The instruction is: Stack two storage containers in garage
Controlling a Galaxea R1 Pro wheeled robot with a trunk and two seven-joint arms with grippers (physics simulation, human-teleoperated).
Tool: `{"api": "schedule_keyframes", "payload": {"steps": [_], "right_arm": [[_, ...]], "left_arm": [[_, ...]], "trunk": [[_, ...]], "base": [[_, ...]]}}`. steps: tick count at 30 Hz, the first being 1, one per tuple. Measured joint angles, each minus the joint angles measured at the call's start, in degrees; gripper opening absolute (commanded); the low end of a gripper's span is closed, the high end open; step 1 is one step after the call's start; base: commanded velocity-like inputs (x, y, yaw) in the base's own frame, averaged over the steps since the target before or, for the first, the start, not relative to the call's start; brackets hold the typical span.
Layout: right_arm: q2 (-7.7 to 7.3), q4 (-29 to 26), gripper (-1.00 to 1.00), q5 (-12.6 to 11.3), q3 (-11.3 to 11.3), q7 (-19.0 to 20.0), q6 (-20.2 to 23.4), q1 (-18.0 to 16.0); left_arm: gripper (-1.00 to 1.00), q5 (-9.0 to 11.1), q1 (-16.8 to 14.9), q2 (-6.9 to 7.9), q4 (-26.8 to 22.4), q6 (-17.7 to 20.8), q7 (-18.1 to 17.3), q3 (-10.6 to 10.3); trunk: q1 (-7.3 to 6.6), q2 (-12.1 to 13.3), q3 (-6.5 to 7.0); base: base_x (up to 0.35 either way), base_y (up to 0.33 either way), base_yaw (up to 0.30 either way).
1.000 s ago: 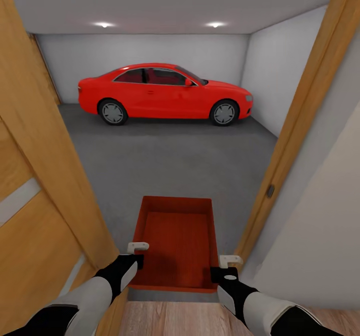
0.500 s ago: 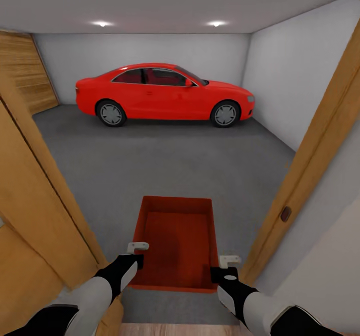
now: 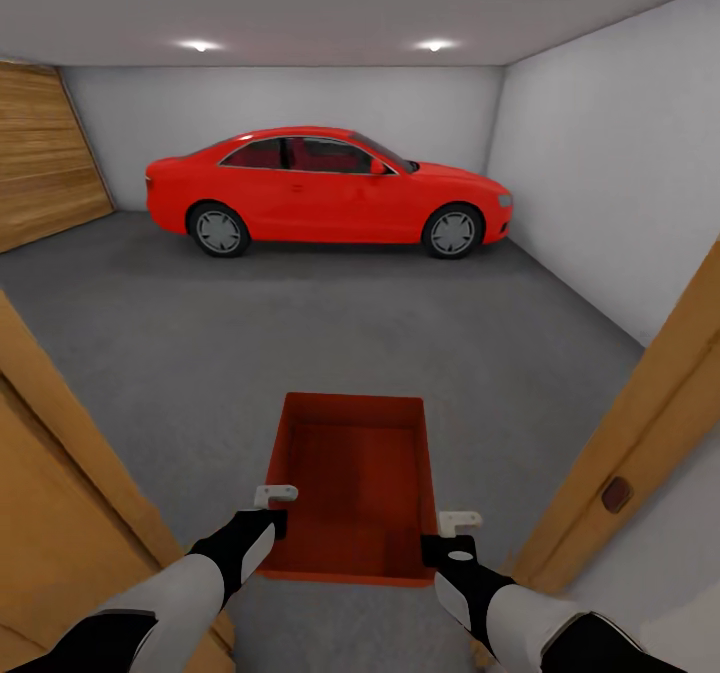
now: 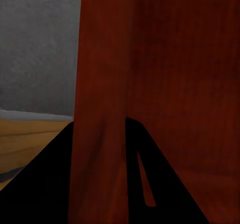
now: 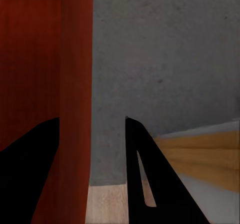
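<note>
One orange-red storage container [image 3: 350,483] hangs in front of me, lidless and level, above the garage's dark grey concrete floor [image 3: 300,323]. My left gripper [image 3: 275,498] is shut on its left wall near the close corner. My right gripper [image 3: 460,523] straddles its right wall. In the left wrist view the red wall [image 4: 100,109] runs between the dark fingers [image 4: 150,184]. In the right wrist view the wall [image 5: 75,84] lies between the fingers [image 5: 145,179], with the floor [image 5: 165,59] beyond it.
A red car [image 3: 325,188] is parked side-on at the back of the garage. The wooden door frame [image 3: 650,403] stands close on the right and the open wooden door [image 3: 60,473] close on the left. A wood-panelled wall [image 3: 40,163] is at the far left.
The whole view has advanced through the doorway, so the door and frame have slid outward and more garage floor shows. The container and both grippers keep their places in the view.
</note>
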Motion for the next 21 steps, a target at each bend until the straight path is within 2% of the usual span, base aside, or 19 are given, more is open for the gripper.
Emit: {"api": "schedule_keyframes", "payload": {"steps": [21], "right_arm": [[0.01,-0.06,-1.00,-0.26,0.24,0.00,-0.01,0.00]], "left_arm": [[-1.00,0.22,0.00,0.06,0.02,-0.05,-0.05,-0.15]], "trunk": [[0.00,0.00,0.00]], "base": [[0.322,0.000,0.000]]}}
